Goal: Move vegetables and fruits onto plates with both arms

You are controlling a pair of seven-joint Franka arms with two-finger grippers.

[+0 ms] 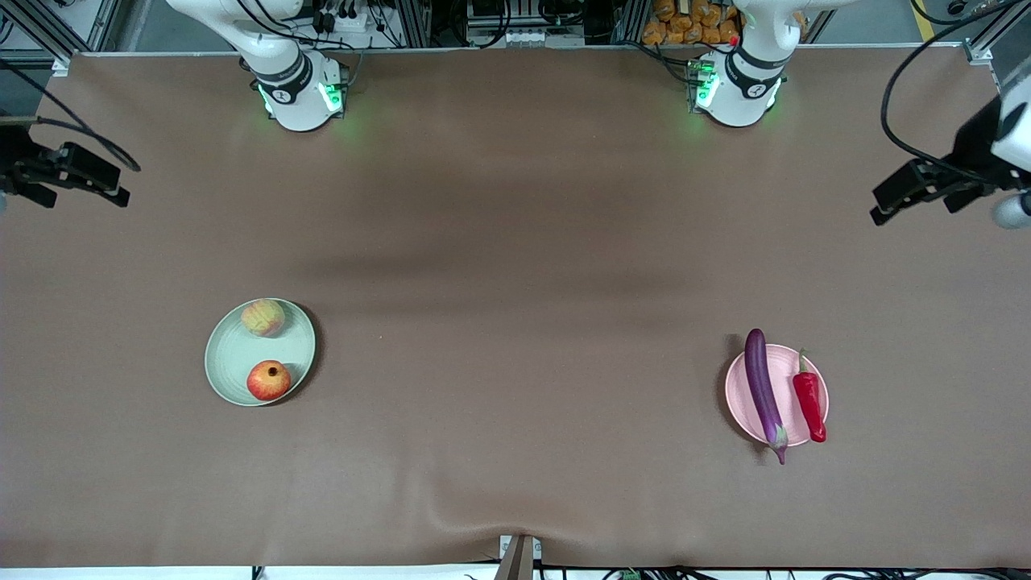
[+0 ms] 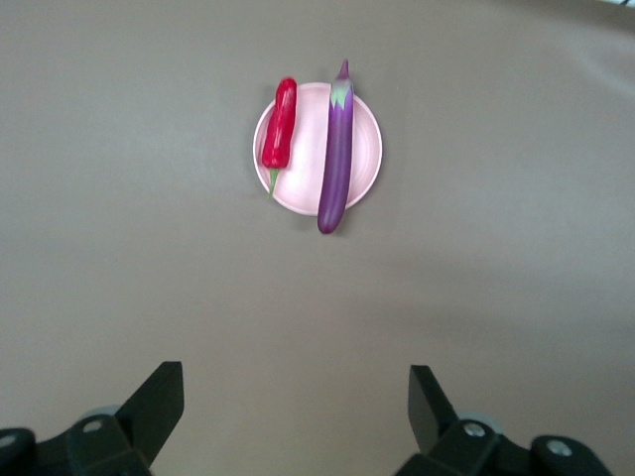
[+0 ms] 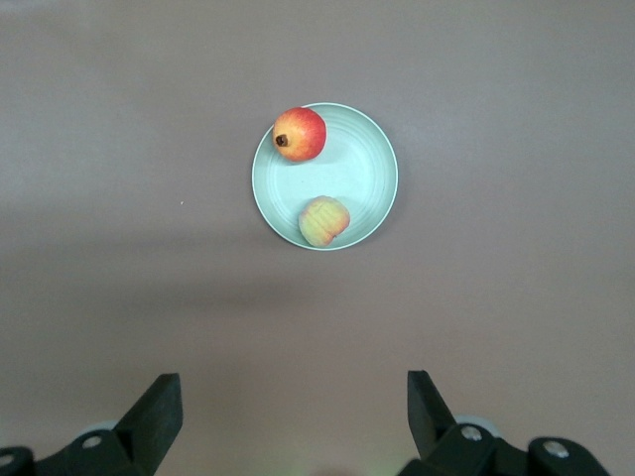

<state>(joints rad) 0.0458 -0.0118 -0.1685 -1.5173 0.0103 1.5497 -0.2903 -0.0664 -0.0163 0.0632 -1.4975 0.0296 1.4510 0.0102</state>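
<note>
The eggplant and red chili lie side by side on the pink plate toward the left arm's end of the surface. The red fruit and peach sit on the green plate. The left gripper and right gripper hang wide open, holding nothing.

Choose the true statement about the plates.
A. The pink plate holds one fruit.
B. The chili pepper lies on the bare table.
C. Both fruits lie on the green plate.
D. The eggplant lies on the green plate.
C: the round red fruit and the peach-like fruit both lie on the green plate; the eggplant and chili pepper lie on the pink plate.
</note>
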